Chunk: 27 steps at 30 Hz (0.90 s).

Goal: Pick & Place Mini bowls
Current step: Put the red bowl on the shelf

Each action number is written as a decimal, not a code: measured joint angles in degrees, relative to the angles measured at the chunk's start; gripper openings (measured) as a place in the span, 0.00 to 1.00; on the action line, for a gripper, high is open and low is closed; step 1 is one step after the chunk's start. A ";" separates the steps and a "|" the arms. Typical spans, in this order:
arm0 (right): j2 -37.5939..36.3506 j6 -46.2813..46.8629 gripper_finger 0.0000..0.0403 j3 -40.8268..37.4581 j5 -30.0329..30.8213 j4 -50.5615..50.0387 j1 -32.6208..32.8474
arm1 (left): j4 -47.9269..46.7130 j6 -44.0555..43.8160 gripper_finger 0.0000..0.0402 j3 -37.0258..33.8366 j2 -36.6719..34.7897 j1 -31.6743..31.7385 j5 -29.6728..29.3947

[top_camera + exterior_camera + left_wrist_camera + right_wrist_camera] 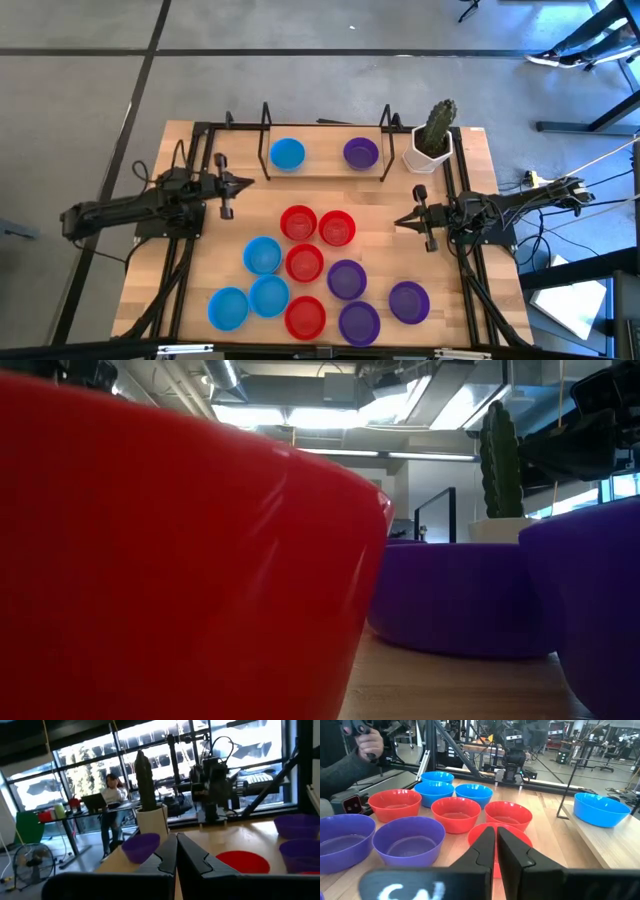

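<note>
Evidently both the left hand (pixel 226 186) and right hand (pixel 420 219) hover clenched, grasping nothing.

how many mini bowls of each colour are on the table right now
blue bowls: 4
red bowls: 4
purple bowls: 4
total: 12 mini bowls, two of them (one blue, one purple) on the raised shelf at the back, the other ten on the table.

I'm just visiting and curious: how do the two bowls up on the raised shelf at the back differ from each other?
The blue bowl is blue and sits toward the left arm's side of the shelf; the purple bowl is purple and sits nearer the cactus pot. Both are round, upright, empty and look alike in size.
</note>
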 joint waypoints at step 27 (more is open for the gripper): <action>-0.03 -0.18 0.05 -0.02 2.71 3.54 0.02 | -10.01 -4.21 0.01 0.09 -9.91 1.06 3.54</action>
